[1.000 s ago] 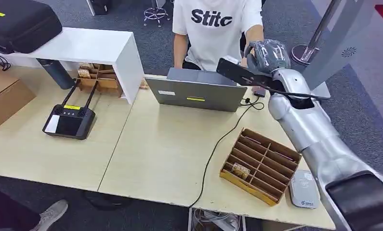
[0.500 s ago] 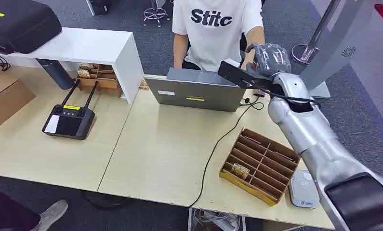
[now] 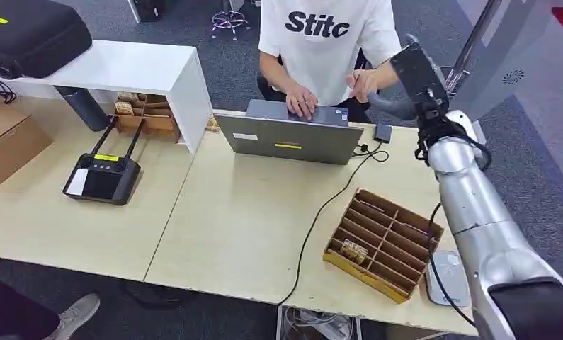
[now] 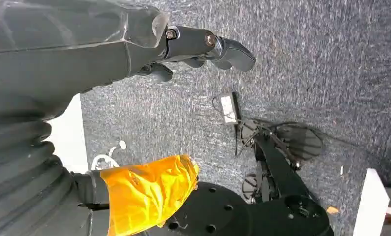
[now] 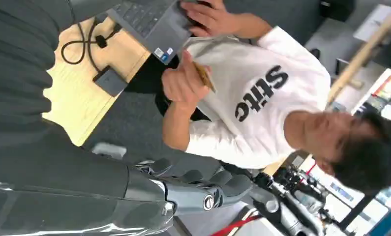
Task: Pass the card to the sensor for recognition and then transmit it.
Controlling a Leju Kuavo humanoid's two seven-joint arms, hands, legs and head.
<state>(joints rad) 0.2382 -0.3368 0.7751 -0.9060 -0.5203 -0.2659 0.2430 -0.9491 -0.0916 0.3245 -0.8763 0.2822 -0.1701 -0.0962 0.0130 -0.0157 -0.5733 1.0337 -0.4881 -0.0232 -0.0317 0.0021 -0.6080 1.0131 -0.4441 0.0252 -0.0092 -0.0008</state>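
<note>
Card point(image 5: 203, 76) gone from right robot hand point(image 5: 203, 189) into person's hand point(image 5: 183, 83), robot hand released, fingers apart, well apart from card

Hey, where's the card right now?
In the right wrist view the card is held in the person's hand, in front of the white shirt, beyond the laptop, apart from the robot's right hand.

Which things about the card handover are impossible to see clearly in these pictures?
- Card: in the right wrist view it shows edge-on in the person's hand; its face is hidden, so the print is unreadable.
- Right hand: in the head view the wrist camera block covers most of it.
- Sensor: in the head view the right arm overlaps one edge; markings too small.
</note>
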